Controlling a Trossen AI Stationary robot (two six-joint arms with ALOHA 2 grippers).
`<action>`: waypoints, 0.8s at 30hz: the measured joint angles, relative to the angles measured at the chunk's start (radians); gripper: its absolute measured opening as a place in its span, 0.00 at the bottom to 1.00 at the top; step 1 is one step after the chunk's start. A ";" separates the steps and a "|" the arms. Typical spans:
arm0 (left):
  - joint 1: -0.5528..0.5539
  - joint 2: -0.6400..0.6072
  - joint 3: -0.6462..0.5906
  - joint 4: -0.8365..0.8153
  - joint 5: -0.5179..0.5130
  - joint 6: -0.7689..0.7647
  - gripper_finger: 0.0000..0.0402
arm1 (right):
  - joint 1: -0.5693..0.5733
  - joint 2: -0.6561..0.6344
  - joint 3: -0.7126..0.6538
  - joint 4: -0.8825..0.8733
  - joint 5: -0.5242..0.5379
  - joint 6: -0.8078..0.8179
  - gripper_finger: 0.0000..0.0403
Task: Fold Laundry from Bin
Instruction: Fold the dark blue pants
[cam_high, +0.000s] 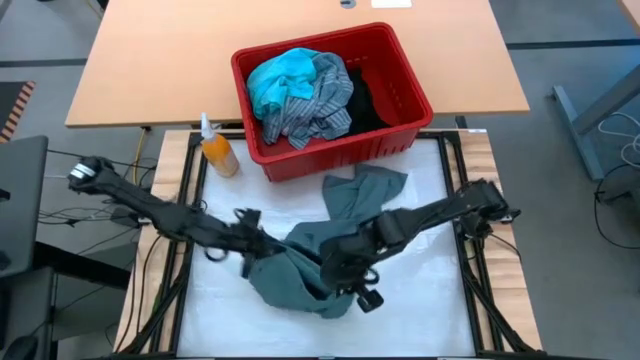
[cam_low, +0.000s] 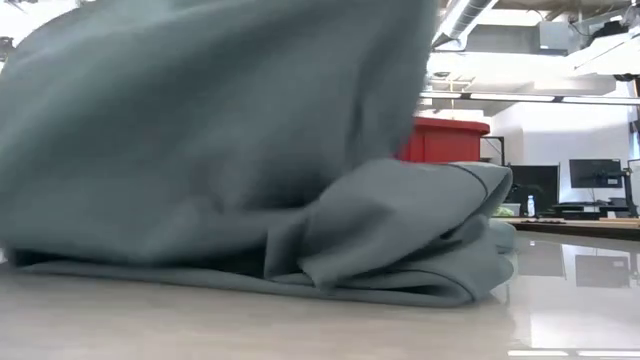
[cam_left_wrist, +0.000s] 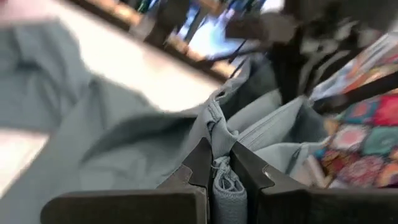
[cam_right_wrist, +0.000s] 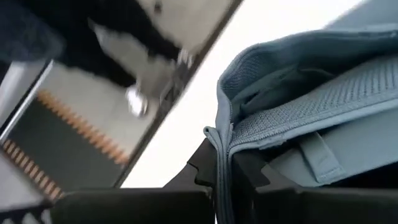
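The grey-green garment (cam_high: 350, 200) lies crumpled on the white table top below the red bin (cam_high: 395, 140). Both grippers are shut on it. My left gripper (cam_high: 262, 245) reaches it from the table's left, and my right gripper (cam_high: 342, 268) from the right, close together near the garment's near part. In the low view the garment (cam_low: 200, 150) fills most of the picture, its lower folds (cam_low: 400, 270) resting on the table. The bin holds a turquoise garment (cam_high: 280, 78), a striped shirt (cam_high: 312, 105) and a black garment (cam_high: 365, 100). My left gripper pinches a bunched, stitched edge (cam_left_wrist: 217, 124) of the grey-green garment between its two fingers, several layers together. It comes at the cloth from the table's left. The cloth runs on beyond the fingertips toward the right arm. My right gripper pinches a stitched edge next to a ribbed band (cam_right_wrist: 227, 134) of the same garment between its two fingers, folded over in more than one layer. It comes slanting down from the table's right. The cloth spreads away past the fingertips.
An orange spray bottle (cam_high: 218, 150) stands at the far left of the white work area, beside the bin. A wooden table (cam_high: 150, 60) lies beyond. Black frame rails (cam_high: 470, 260) run along the sides. Bare white surface (cam_high: 430, 310) lies near the front right.
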 joint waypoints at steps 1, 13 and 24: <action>-0.007 0.050 0.000 0.028 -0.001 -0.011 0.04 | 0.004 0.010 -0.010 -0.026 -0.006 0.002 0.09; -0.009 0.526 0.027 0.481 0.093 -0.163 0.07 | 0.098 -0.042 -0.499 0.379 -0.107 0.264 0.09; 0.047 0.507 0.033 0.544 0.279 0.097 0.38 | 0.169 -0.043 -0.578 0.459 0.003 0.339 0.09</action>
